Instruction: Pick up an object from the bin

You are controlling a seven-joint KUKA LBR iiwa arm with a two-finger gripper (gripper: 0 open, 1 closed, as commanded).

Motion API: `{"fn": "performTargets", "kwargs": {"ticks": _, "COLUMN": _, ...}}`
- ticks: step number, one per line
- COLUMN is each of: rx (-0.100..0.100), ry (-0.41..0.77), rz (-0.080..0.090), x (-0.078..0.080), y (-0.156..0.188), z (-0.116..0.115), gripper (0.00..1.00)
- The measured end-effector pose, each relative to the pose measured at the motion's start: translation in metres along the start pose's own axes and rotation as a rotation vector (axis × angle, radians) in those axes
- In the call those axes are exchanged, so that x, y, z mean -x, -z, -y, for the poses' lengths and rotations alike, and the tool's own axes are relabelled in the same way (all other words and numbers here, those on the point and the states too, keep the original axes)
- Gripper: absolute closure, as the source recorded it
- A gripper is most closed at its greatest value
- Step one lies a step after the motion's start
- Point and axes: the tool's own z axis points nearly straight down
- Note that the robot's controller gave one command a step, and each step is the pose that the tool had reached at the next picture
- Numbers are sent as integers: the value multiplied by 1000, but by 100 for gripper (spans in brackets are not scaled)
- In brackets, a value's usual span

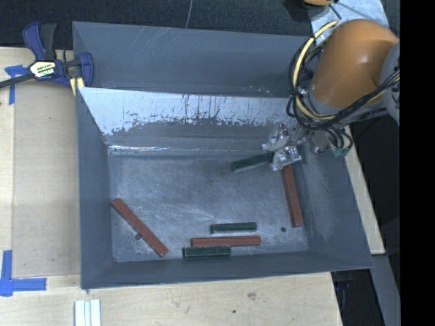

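- Grey metal bin [95, 182], scuffed floor, loose sticks.
- Gripper [284, 153] just above the top end of the red-brown bar [293, 197].
- Claw pinched on one end of a dark green stick [250, 163], which juts left from that bar's top.

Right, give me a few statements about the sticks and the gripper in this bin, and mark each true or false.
1. The bin holds six sticks. True.
2. The gripper hangs by the left wall. False: it is at the right, near the far wall.
3. One end of a green stick meets the gripper. True.
4. The brown stick below the gripper runs left to right. False: it runs from far to near.
5. All sticks are brown. False: three are brown, three green.
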Motion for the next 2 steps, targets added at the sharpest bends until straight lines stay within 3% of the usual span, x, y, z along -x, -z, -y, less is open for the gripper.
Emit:
{"fn": "performTargets", "kwargs": {"ticks": 1, "rx": 0, "ry": 0, "rz": 0, "x": 0, "y": 0, "z": 0, "gripper": 100}}
{"fn": "performTargets", "kwargs": {"ticks": 2, "rx": 2, "ry": -76, "rz": -4, "x": -3, "y": 41, "z": 4, "gripper": 100}}
